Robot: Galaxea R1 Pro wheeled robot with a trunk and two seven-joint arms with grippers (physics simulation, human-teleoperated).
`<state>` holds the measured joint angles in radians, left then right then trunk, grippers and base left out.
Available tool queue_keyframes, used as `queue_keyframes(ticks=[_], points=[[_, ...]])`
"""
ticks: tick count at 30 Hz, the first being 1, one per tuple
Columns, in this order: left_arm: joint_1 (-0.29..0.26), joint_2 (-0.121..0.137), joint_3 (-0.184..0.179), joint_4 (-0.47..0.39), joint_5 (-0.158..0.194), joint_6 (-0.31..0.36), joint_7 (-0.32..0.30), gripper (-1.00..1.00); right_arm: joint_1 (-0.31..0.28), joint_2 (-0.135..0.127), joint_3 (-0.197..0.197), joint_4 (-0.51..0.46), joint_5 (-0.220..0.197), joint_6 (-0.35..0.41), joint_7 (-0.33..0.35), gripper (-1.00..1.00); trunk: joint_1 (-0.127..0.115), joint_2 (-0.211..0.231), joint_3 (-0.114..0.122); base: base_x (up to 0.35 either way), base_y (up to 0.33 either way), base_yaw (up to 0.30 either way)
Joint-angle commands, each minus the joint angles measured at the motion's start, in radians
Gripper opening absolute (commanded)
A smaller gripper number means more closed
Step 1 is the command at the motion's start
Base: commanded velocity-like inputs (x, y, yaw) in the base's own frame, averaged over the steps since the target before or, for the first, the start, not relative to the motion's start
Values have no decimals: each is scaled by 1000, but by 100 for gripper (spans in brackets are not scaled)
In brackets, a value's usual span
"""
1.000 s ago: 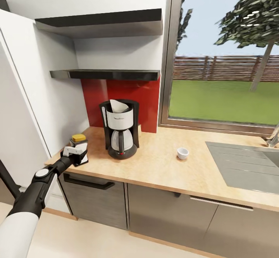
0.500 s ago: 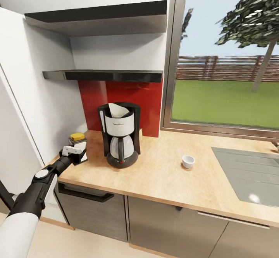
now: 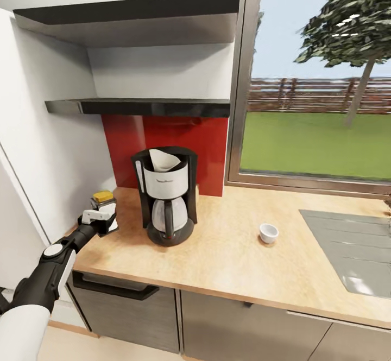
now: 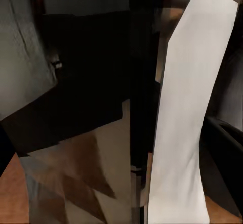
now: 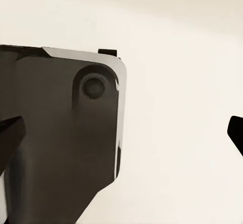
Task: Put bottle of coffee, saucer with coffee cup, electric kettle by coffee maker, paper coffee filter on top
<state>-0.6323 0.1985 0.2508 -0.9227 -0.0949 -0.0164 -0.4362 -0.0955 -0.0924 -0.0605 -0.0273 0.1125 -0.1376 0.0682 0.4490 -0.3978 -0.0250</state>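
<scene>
Your left gripper (image 3: 103, 217) sits at the lower left of the head frame, at the end of the black forearm that rises from the bottom left corner, and its dark fingers are clamped around the bottle of coffee (image 3: 103, 202), a small jar with a yellow lid. In the left wrist frame the jar's white label (image 4: 190, 113) runs down the right half, with dark glass and brownish reflections pressed close against it. The jar stands over the left end of the wooden countertop (image 3: 239, 263), just beside the coffee maker (image 3: 165, 195), which is slightly left of the frame's centre; you cannot tell whether the jar's base touches the wood. A white paper coffee filter (image 3: 164, 160) pokes out of the machine's open top, and its glass carafe rests in the base. Behind it a red backsplash panel (image 3: 174, 146) meets the wall, with two dark shelves (image 3: 141, 106) above it in the upper left. Right of centre, well apart from the machine, a small white coffee cup (image 3: 268, 233) stands directly on the counter. A steel sink (image 3: 353, 252) occupies the right edge, and a window (image 3: 320, 78) fills the upper right. In the right wrist frame two dark fingertips (image 5: 10, 135) sit far apart at opposite edges, spread wide with nothing between them, over a dark rounded body (image 5: 61, 138) on pale floor.
</scene>
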Motion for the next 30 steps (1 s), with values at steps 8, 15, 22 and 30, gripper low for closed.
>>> queue_keyframes(ticks=[8, 15, 22, 30], points=[[11, -1, 7, 0, -12, -2, -7, -100, -1, 0, -7, 1, 10, -4, 2, 100, 1, -2, -2, 141, 93, -59], [21, -3, 7, -1, -12, -2, -6, -100, -1, -1, -7, 1, 10, -3, 2, 100, 1, -2, -2, 104, 5, -5], [22, -4, 8, 1, -12, -2, -6, -100, -1, -1, -7, 1, 10, -3, 2, 100, 1, -2, -2, 294, 0, -204], [23, 1, 26, 1, -12, -2, -6, -100, -1, -1, -7, 1, 11, -3, 2, 100, 1, -2, -2, 161, 0, -8]])
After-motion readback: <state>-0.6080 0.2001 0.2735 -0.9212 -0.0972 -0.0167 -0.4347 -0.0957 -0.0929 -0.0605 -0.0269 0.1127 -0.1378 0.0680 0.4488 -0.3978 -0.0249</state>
